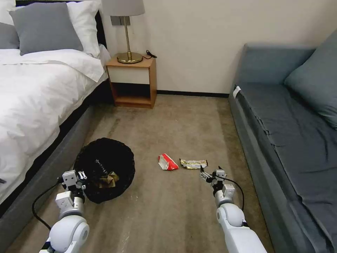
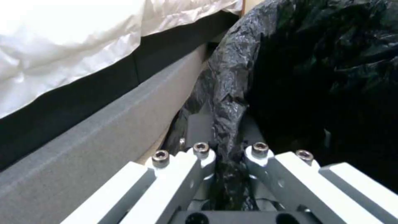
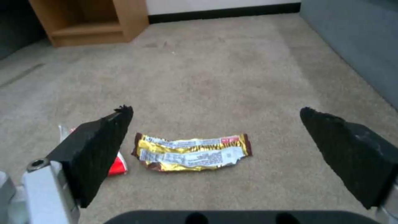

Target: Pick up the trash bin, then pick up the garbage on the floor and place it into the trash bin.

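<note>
Bedroom: bed (image 1: 38, 88), nightstand (image 1: 132, 82), lamp (image 1: 125, 31), sofa (image 1: 288, 116).

No readable text. Gold foil wrapper (image 3: 191, 153) carries small print on white panels, a barcode-like patch and a red tag, all illegible. Red-and-white snack packet (image 1: 167, 162): no lettering legible. Faint pale marks on the trash bin (image 1: 104, 165) liner, unreadable.

Black-bagged trash bin (image 1: 105, 168); gold-silver wrapper (image 3: 191, 152)

Carpet (image 1: 182, 211) with foil wrapper (image 1: 193, 163), snack packet (image 1: 167, 162)
</note>
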Controlling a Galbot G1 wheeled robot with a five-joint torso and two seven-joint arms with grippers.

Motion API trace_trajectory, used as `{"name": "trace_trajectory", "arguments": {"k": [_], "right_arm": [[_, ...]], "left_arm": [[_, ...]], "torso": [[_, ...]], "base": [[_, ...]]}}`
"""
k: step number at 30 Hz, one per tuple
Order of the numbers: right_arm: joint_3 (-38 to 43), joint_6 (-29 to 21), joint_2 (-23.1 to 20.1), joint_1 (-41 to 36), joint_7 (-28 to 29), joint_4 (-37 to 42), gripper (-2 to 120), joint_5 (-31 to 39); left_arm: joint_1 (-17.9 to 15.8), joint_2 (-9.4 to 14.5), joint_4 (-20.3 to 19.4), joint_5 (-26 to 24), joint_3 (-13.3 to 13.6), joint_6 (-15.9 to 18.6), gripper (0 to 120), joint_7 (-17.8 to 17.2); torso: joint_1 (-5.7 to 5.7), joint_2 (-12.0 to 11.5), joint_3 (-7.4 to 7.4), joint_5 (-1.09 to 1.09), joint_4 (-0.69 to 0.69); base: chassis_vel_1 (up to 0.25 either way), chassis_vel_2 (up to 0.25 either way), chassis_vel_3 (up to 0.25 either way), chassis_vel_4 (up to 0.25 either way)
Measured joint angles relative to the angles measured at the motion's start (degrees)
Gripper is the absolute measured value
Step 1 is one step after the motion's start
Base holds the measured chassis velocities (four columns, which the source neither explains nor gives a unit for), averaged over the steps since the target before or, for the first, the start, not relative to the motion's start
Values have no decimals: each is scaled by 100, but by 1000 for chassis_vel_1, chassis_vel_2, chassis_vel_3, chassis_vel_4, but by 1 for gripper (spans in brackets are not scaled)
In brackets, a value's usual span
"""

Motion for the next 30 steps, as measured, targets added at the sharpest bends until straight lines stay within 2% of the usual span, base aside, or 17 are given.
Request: {"name": "trace_trajectory", "arguments": {"k": [30], "right_arm": [[-10, 27, 74, 8, -31, -57, 100, -33]], "left_arm": [[24, 25, -38, 8, 40, -72, 2, 4]], "torso": [[0, 0, 0, 0, 0]], "base": [[-10, 9, 10, -10]]}}
